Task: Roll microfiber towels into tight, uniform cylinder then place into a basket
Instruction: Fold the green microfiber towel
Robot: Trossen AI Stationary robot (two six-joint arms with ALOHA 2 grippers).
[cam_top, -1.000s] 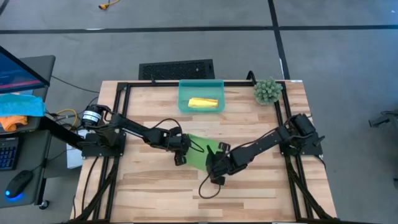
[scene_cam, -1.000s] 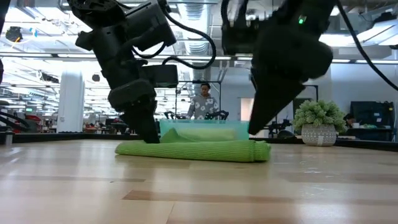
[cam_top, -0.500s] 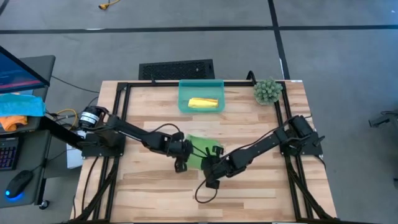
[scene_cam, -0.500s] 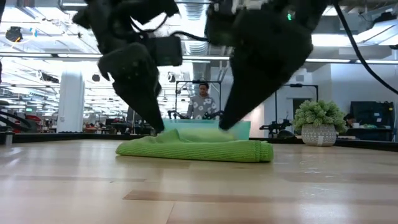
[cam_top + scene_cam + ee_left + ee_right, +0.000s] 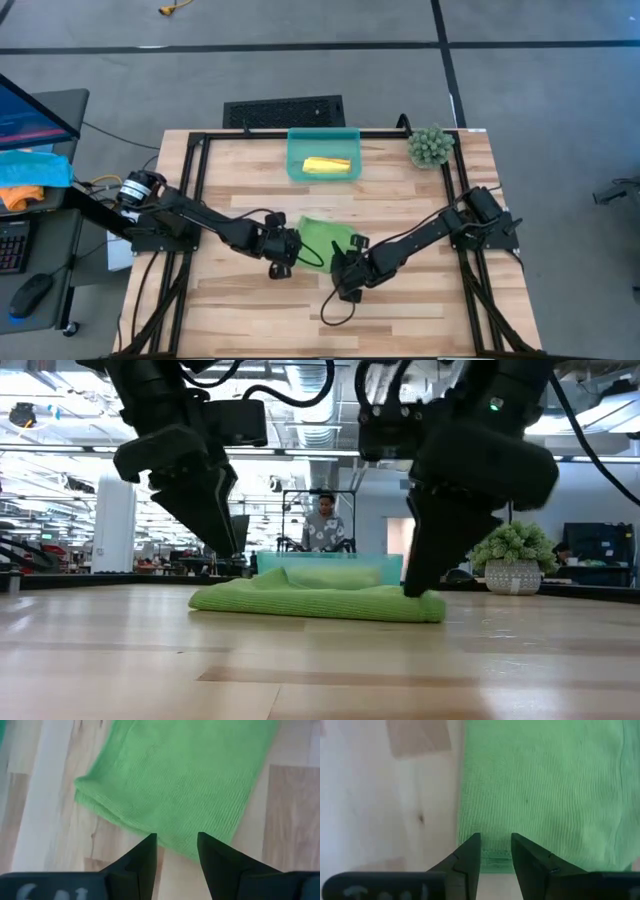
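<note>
Yellow towel (image 5: pixel 326 165) already lies rolled in the basket (image 5: pixel 296 170) at upper centre. Mid-frame on the table (image 5: pixel 420 310), the green towel (image 5: pixel 318 238) is only folded; left gripper (image 5: pixel 283 256) and right gripper (image 5: pixel 343 275), jaws parted, hold nothing.

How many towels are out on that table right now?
2: a lime green towel lies folded on the table between the two arms, and a rolled yellow towel sits in the teal basket. None seems hidden.

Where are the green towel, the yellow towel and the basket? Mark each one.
green towel (image 5: pixel 318 237), high view, bare middle of the folded cloth.
yellow towel (image 5: pixel 326 165), high view, middle of the roll.
basket (image 5: pixel 296 160), high view, bare floor beside the roll.
</note>
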